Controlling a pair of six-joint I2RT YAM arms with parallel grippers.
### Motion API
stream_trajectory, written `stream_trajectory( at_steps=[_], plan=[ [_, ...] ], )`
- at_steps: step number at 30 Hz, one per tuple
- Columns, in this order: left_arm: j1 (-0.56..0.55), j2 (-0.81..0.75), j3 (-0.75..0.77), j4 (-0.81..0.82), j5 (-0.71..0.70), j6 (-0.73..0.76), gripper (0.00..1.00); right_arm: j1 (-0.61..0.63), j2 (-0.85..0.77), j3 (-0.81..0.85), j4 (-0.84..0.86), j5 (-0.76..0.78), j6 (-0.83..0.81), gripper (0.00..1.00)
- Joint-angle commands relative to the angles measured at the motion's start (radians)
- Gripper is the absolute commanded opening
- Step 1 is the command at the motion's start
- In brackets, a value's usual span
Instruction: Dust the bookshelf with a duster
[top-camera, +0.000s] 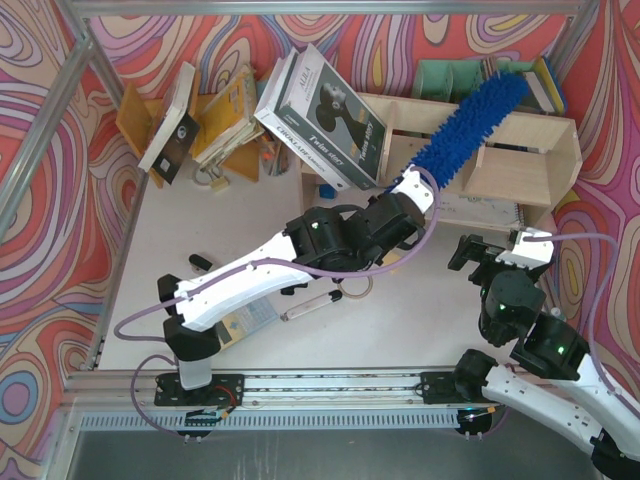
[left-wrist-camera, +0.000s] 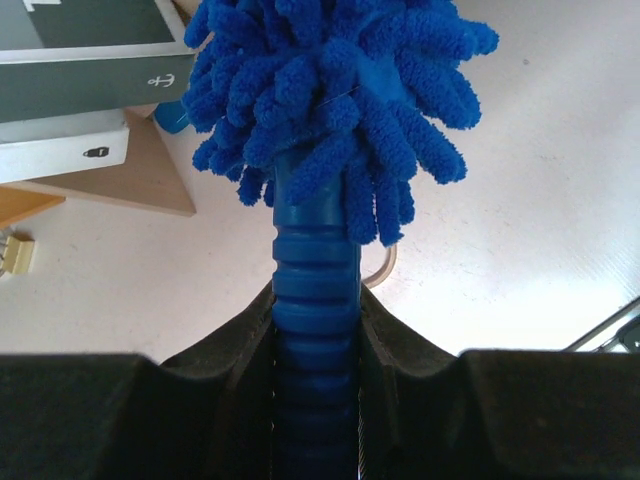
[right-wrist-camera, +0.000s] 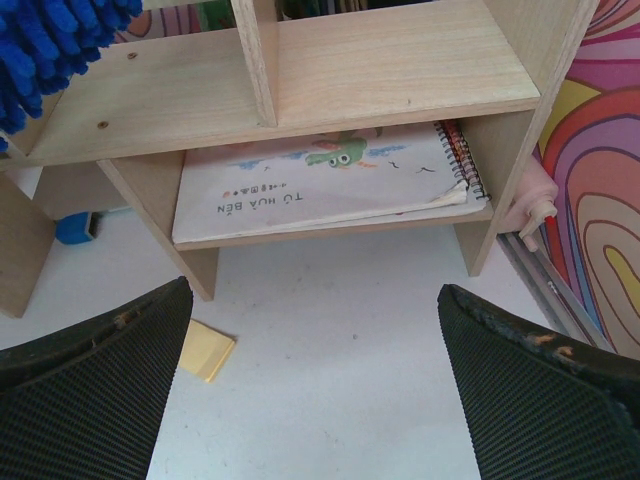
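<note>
The bright-blue fluffy duster slants up and to the right, and its shaggy head lies over the top of the pale plywood bookshelf. My left gripper is shut on its ribbed blue handle, with the fluffy head just beyond the fingers. My right gripper is open and holds nothing; it hovers over the table in front of the bookshelf. Blue strands show at the shelf's top left corner in the right wrist view.
A spiral notebook lies in the shelf's lower compartment. A yellow sticky pad lies on the table in front. A large white-and-dark book lies on top of the shelf's left end, with more books further left. A clear pen lies by the left arm.
</note>
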Motion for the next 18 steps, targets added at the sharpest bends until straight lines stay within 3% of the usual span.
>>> stream_trajectory(
  at_steps=[1, 13, 18],
  plan=[
    [-0.012, -0.078, -0.043, 0.101, 0.059, 0.040, 0.00, 0.000, -0.009, 0.010, 0.012, 0.016, 0.001, 0.97],
    [-0.053, -0.186, -0.162, 0.216, 0.151, 0.134, 0.00, 0.001, -0.013, 0.012, 0.004, 0.033, 0.012, 0.97],
    [-0.052, -0.192, -0.167, 0.228, 0.092, 0.161, 0.00, 0.001, -0.016, 0.014, 0.000, 0.033, 0.015, 0.97]
  ],
)
